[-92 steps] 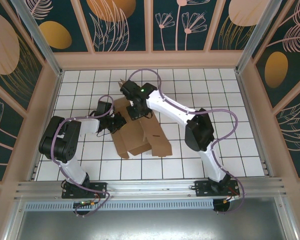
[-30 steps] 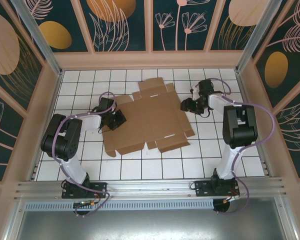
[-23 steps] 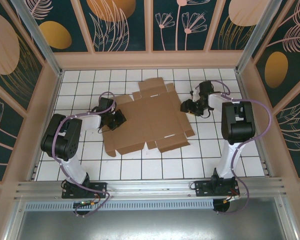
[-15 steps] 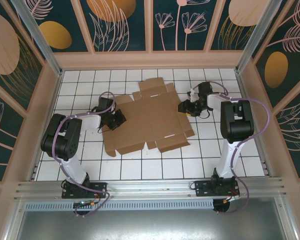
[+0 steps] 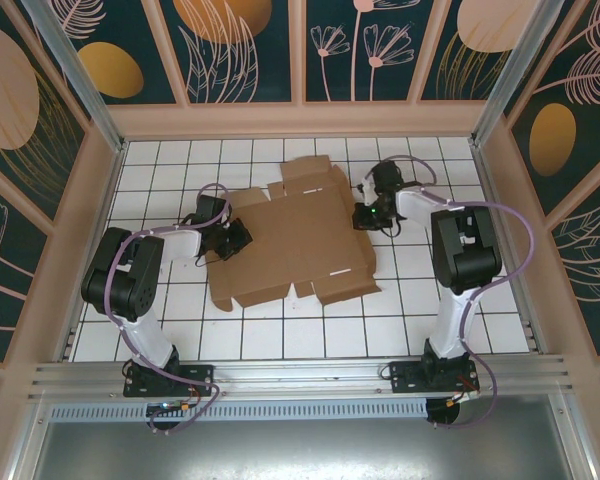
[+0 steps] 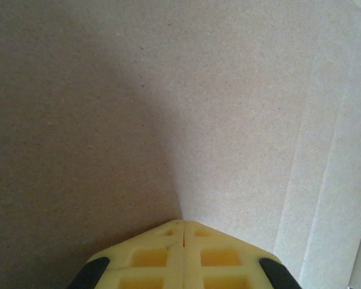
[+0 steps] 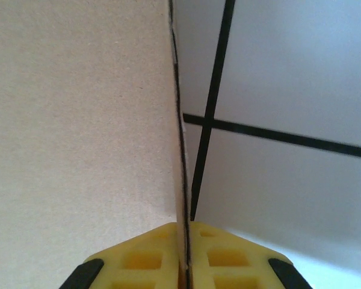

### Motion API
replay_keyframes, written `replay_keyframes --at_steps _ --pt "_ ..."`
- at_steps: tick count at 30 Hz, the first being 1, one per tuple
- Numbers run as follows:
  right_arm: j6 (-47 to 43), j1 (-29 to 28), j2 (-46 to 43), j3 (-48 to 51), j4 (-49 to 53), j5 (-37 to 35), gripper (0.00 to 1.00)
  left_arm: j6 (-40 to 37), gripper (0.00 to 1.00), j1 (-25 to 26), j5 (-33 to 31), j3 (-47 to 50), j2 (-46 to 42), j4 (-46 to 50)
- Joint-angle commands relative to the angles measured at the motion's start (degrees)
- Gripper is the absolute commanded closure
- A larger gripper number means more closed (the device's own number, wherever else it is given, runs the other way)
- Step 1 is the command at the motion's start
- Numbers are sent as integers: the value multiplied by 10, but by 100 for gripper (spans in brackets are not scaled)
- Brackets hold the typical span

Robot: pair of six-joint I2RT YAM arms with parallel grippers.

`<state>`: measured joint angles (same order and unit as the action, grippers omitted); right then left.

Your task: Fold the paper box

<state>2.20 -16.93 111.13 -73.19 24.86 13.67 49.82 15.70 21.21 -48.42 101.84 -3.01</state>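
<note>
The paper box (image 5: 295, 245) is a brown creased cardboard sheet spread flat on the white tiled table (image 5: 460, 300), with tabs along its far and near edges. My left gripper (image 5: 234, 238) rests over the sheet's left edge. In the left wrist view my left gripper (image 6: 183, 221) is shut, its tips against bare cardboard (image 6: 228, 108), with nothing seen between them. My right gripper (image 5: 366, 216) is at the sheet's right edge. The right wrist view shows my right gripper (image 7: 182, 224) shut on the cardboard's thin edge (image 7: 78, 120), which stands upright above the table (image 7: 289, 90).
Peach-framed walls (image 5: 95, 230) enclose the table on three sides. An aluminium rail (image 5: 300, 375) carrying both arm bases runs along the near edge. Bare tiles lie to the right of and in front of the sheet.
Three seconds ago the sheet lay part-folded under the right arm; it has since spread flat. In the last second my right gripper moved left, drawing in the sheet's right flap. The left gripper stayed put.
</note>
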Motion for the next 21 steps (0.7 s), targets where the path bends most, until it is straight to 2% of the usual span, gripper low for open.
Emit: replay_keyframes --at_steps 1,4,7,15,19,21 --pt "-24 -43 4 -27 38 -181 90 6 93 -1 20 8 -4 -10" --pt "-44 -74 18 -33 47 -237 88 11 93 -1 32 11 -4 -18" --pt "-50 -79 24 -34 47 -250 88 12 93 -1 36 13 -8 -21" --pt "-43 -53 5 -24 -3 -167 86 12 93 -1 34 19 -14 -17" --pt "-40 -40 19 -36 -1 -148 94 14 93 1 35 27 -26 -15" --pt "-41 -39 23 -39 -5 -127 93 11 92 8 29 28 -33 -8"
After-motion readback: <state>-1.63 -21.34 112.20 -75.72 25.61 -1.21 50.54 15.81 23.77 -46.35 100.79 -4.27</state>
